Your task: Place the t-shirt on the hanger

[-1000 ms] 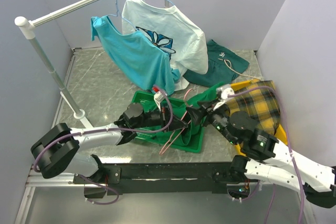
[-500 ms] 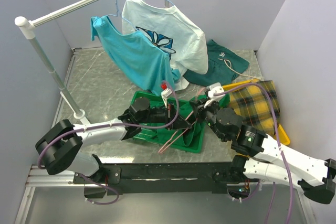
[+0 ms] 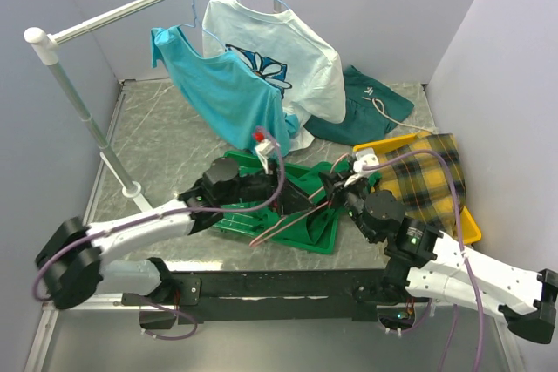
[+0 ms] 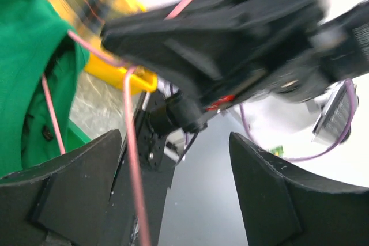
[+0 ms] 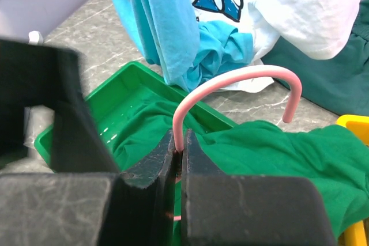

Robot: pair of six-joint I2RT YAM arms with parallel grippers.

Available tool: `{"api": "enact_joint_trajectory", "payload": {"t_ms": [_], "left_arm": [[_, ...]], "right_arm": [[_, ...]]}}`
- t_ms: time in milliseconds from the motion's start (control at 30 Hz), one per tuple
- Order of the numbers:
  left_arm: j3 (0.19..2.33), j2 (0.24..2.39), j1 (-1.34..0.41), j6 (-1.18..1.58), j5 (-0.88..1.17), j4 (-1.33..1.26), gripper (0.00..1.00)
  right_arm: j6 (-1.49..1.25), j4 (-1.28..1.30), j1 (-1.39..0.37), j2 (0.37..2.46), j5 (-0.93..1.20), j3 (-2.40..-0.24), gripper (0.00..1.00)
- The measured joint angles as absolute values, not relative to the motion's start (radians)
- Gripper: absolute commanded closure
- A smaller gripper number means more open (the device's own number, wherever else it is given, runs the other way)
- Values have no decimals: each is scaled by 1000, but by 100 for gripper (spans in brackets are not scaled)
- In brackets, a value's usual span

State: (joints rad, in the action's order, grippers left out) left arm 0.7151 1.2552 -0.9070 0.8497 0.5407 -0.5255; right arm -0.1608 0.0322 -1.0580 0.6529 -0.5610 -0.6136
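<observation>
The bright green t-shirt lies bunched in a green tray, and it also shows in the right wrist view. Over it lies the pink wire hanger. Its hook curves up from my right gripper, which is shut on the wire just below the hook. My left gripper stands open beside it. One pink wire of the hanger runs down close to its left finger, untouched by the jaws. From above, both grippers meet over the tray's right half, left and right.
A clothes rail at the back carries a turquoise shirt and a white flower-print shirt on light-blue hangers. A dark teal garment lies at the back right. A yellow tray with plaid cloth sits on the right. The rack's post stands on the left.
My right gripper has closed on the hanger's wire below the hook. My left gripper has since opened and let the hanger go, rising slightly.
</observation>
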Motion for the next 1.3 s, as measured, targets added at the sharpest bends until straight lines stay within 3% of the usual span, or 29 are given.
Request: {"api": "enact_joint_trajectory", "payload": {"t_ms": [333,600,700,867,967,1067,1133,1167,1300], "left_arm": [[719,805,-875,855,141,-175,47],[783,1063,-944,823,-99,212,45],[782,1168,-995,819,-180,325,38],[763,1193,-1040,825,-229,358,35],[739,1196,-1044,830,-214,316,44],[710,1212,-1044,839,-180,262,71],[695,1224,-1044,843,-161,236,95],[691,1226,-1044,848,-152,228,99],[690,1203,-1034,852,-128,220,99]], "right_arm": [[-196,-12,-1058,503,-559,-453,100],[-235,-27,-1058,361,-559,-386,100],[-245,-27,-1058,360,-560,-385,100],[-249,-27,-1058,359,-562,-385,100],[-247,-37,-1058,365,-561,-385,100],[-237,-50,-1058,401,-562,-390,100],[-229,-58,-1058,431,-561,-393,100],[-222,-62,-1058,445,-561,-395,100],[-187,-76,-1058,498,-566,-407,100]]}}
